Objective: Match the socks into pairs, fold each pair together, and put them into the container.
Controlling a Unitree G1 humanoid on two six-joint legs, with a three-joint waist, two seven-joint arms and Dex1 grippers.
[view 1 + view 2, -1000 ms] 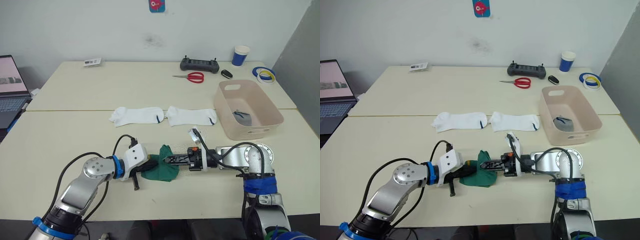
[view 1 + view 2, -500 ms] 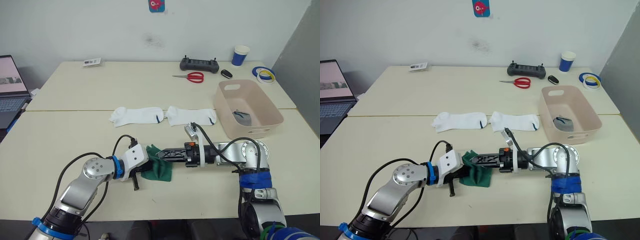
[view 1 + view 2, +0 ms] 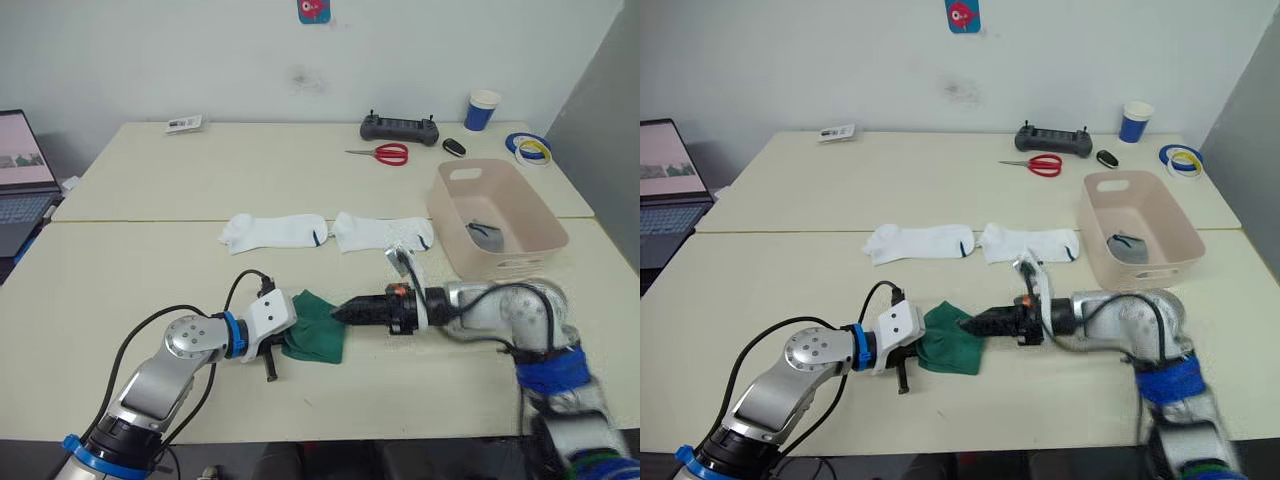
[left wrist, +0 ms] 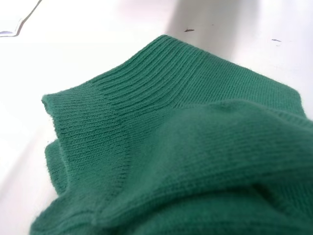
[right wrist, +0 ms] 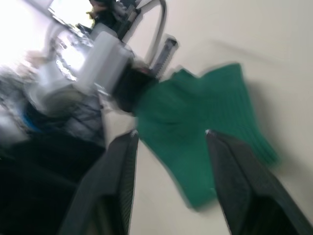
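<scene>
A folded dark green sock bundle (image 3: 320, 330) lies near the table's front edge. My left gripper (image 3: 289, 333) is shut on its left end, and the green knit (image 4: 186, 147) sits right up against the left wrist camera. My right gripper (image 3: 340, 312) points at the bundle's right side. In the right wrist view its fingers (image 5: 117, 186) stand apart, open, with the green sock (image 5: 195, 127) lying beyond them. Two white socks (image 3: 275, 230) (image 3: 383, 232) lie flat side by side at mid-table. The pink container (image 3: 500, 268) stands at the right with a grey sock (image 3: 485, 232) inside.
Along the far edge lie red scissors (image 3: 380, 154), a black controller (image 3: 399, 128), a blue cup (image 3: 481, 110), tape rolls (image 3: 528, 148) and a small card (image 3: 185, 124). A laptop (image 3: 20, 180) sits off the table's left side.
My right gripper rose a little from the green sock and opened. The right arm's elbow swung out to the right. The left arm stayed put.
</scene>
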